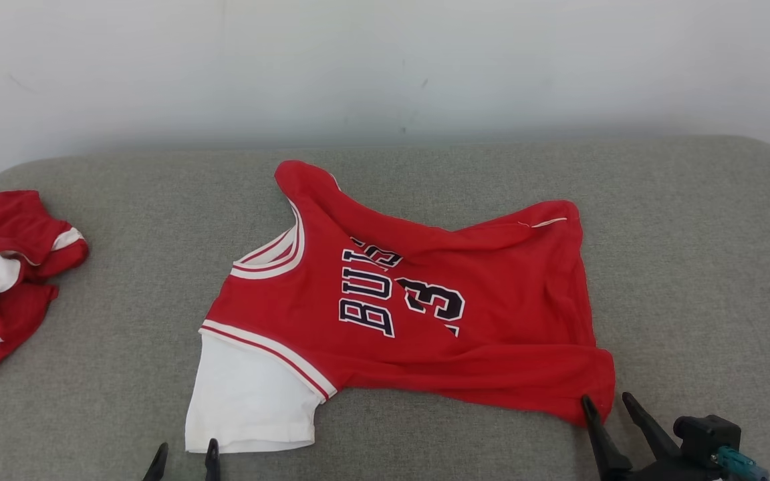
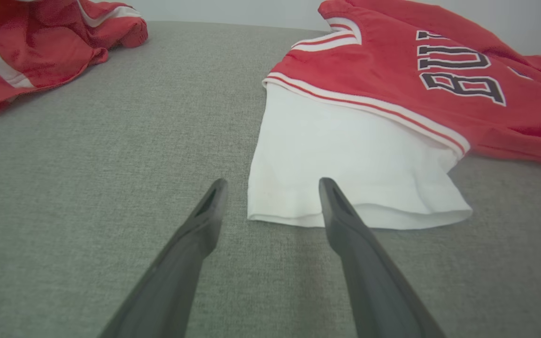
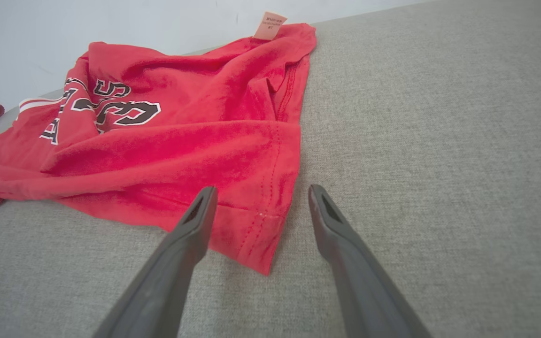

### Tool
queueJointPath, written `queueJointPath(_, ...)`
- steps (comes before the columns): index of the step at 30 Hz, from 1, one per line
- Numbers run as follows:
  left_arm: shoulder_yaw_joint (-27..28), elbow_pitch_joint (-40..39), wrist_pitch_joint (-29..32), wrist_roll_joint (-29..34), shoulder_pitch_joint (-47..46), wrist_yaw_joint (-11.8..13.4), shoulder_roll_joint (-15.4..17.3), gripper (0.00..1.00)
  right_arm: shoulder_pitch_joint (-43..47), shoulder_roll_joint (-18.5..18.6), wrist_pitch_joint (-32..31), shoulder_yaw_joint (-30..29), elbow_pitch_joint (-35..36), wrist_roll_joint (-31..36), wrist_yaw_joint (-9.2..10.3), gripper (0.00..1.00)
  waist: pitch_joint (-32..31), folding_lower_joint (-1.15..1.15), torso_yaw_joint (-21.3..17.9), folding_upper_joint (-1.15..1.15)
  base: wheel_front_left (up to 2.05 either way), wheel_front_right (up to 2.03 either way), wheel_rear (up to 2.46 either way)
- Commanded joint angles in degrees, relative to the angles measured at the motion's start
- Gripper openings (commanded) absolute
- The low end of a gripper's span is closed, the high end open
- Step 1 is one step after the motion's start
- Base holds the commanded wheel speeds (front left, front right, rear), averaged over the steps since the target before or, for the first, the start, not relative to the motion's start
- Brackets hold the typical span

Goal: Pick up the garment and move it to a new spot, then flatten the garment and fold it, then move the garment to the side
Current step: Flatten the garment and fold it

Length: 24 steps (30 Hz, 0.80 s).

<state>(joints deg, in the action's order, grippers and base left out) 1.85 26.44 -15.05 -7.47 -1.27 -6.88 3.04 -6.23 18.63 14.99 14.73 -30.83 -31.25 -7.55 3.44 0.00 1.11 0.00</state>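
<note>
Fingers stand spread and empty on both arms: left gripper (image 1: 184,455) at the hem of the white sleeve (image 1: 251,394), right gripper (image 1: 607,401) at the stitched corner of the red jersey (image 1: 425,314). Soft and rumpled, it lies centred on the coarse-woven grey cushion (image 1: 692,267), bare room rightward.

Grey woven upholstered surface (image 1: 692,267) with rounded far corners, butted against a plain pale wall (image 1: 385,60) with a few faint dark specks (image 1: 404,129) near mid-width. Crumpled red cloth (image 1: 4,280) with white bands, lying at the far left of the surface in loose folds, partly cut off by the left frame edge in the head view. Shows at upper left in the left wrist view, and as a small sliver at the left edge in the right wrist view.
</note>
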Motion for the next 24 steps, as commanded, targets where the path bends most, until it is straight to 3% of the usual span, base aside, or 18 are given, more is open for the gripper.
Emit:
queueJointPath(1,0.1,1.2,-0.2,-0.5,-1.0,-0.1,0.2,1.00,-0.6,-0.2,0.3,0.3,-0.3,-0.3,0.14,1.00,0.2,0.00,0.0,0.00,0.00,0.00,0.00)
queueJointPath(15,0.3,11.5,-0.2,-4.6,-7.4,-0.5,0.1,1.00,-2.8,-0.9,0.3,1.7,-1.9,-2.1,0.14,1.00,2.7,0.00,-0.7,0.00,0.00,0.00,0.00)
queueJointPath(17,-0.7,13.3,-0.2,-5.3,-8.1,-0.6,0.0,1.00,-2.8,-1.0,0.3,1.9,-2.0,-2.4,0.14,0.95,2.8,0.00,-0.5,0.00,0.00,0.00,0.00)
queueJointPath(19,-1.7,14.9,-0.1,-6.9,-8.8,-0.6,-0.1,1.00,-2.1,-1.3,0.3,1.8,-1.2,-2.6,0.14,0.47,2.8,0.00,-0.4,0.00,0.00,0.00,0.00)
queueJointPath(20,-2.2,15.5,-0.1,-7.8,-9.1,-0.6,-0.1,1.00,-1.6,-1.3,0.3,1.7,-0.9,-2.5,0.14,0.29,2.8,0.00,-0.4,0.00,0.00,0.00,0.00)
queueJointPath(21,-2.9,16.0,-0.1,-8.2,-9.3,-0.6,-0.2,0.57,-1.1,-1.3,0.3,1.5,-0.5,-2.3,0.14,0.05,2.6,0.00,-0.4,0.00,0.00,0.00,0.00)
queueJointPath(22,-3.6,16.3,-0.1,-8.5,-9.4,-0.6,-0.2,0.12,-0.6,-1.4,0.2,1.3,0.1,-2.2,0.14,0.00,2.5,0.00,-0.3,0.00,0.00,0.00,0.00)
queueJointPath(23,-4.2,16.4,-0.1,-9.1,-9.5,-0.6,-0.2,0.00,-0.1,-1.4,0.2,0.9,0.7,-2.0,0.14,0.00,2.3,0.00,-0.3,0.00,0.00,0.00,0.00)
queueJointPath(24,-4.7,16.1,-0.1,-9.6,-9.6,-0.6,-0.2,0.00,0.5,-1.4,0.2,0.4,1.6,-1.8,0.14,0.00,2.2,0.00,-0.2,0.00,0.00,0.00,0.00)
